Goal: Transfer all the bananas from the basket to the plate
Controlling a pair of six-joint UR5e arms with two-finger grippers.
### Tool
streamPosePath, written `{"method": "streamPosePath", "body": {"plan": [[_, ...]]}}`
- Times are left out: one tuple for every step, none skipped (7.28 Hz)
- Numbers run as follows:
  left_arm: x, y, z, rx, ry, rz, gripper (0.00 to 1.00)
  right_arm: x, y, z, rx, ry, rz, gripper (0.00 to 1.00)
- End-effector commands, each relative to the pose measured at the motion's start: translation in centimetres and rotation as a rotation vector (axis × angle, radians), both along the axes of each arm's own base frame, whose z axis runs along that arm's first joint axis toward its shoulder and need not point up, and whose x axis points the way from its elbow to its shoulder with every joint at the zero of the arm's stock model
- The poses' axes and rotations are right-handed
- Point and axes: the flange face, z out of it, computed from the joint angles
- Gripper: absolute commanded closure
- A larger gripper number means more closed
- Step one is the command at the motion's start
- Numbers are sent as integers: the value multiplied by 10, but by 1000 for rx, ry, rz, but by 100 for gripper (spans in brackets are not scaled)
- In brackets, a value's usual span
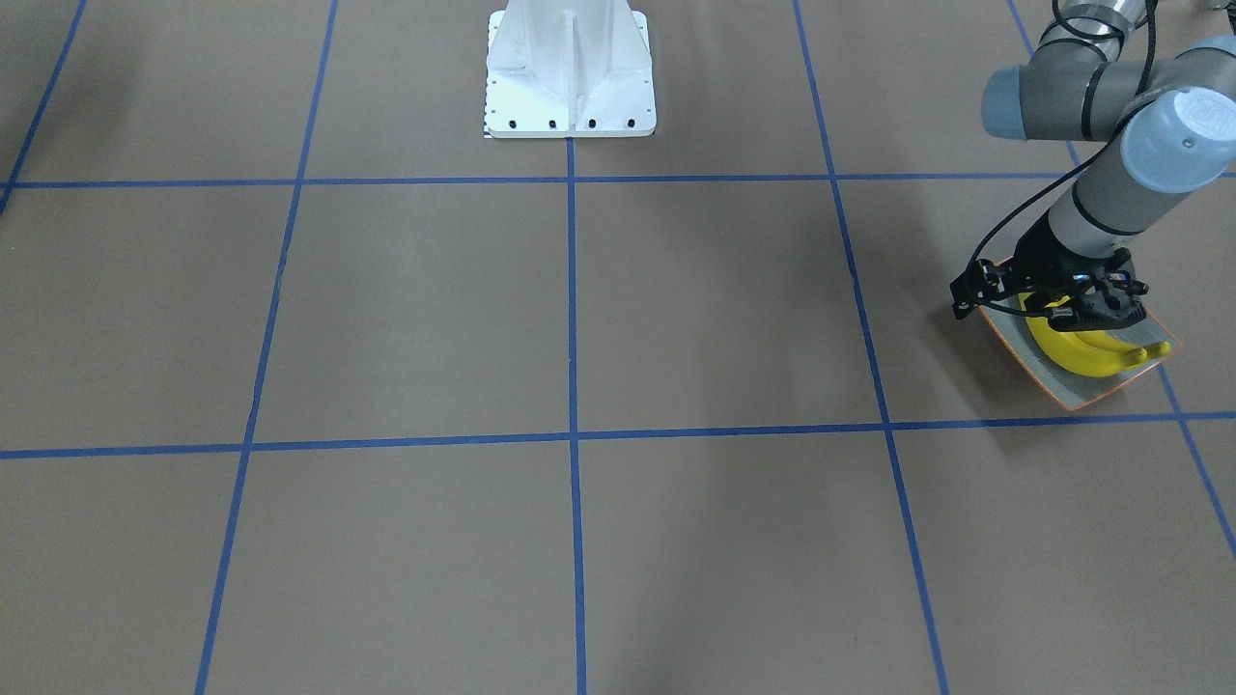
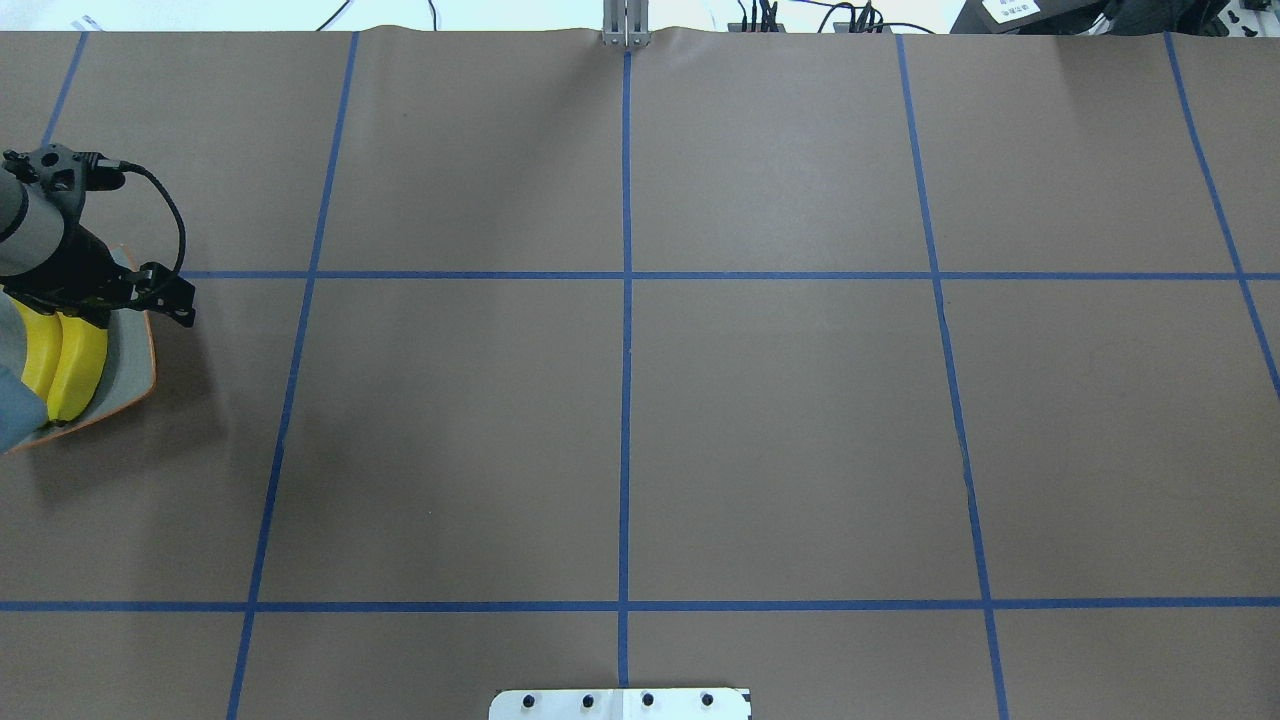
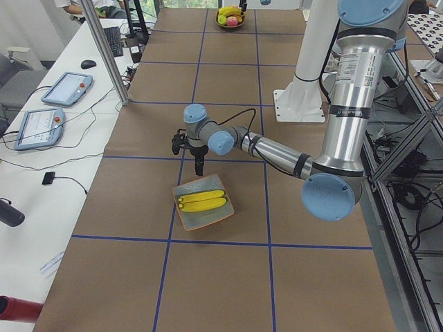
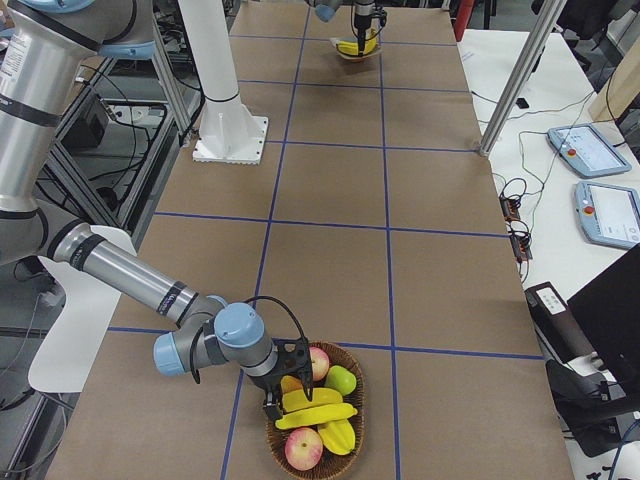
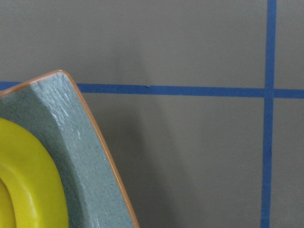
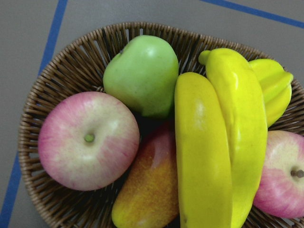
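I am finding the round brown wicker basket, at the robot's right, holding two glossy yellow plastic bananas among apples. The squarish grey-green glazed plate, at its left, is carrying another banana pair. The right gripper is hovering over the basket and the left gripper over the plate's edge; both are wide open. I am advising a mid-length grasp on one banana, lifting straight.
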Motion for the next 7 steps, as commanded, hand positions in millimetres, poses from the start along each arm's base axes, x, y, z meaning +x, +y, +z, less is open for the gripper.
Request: {"method": "streamPosePath", "body": {"plan": [[0,0,0,0,-1,0,0,0,0,6,-8,0,4,8],[0,0,1,0,-3,-1,0,0,0,13,-19,1,3,9],[0,0,0,1,-2,-1,0,0,-1,13,-19,1,3,15],[0,0,1,0,-3,-1,0,0,2,18,-28,3,2,27],[0,0,1,0,-4,-1,0,0,0,17,-19,4,-6,66],[0,0,0,2,-3,-1,0,0,0,17,-17,5,-8,100],[0,0,0,2,-3,-1,0,0,0,17,-9,7,-17,100]]}}
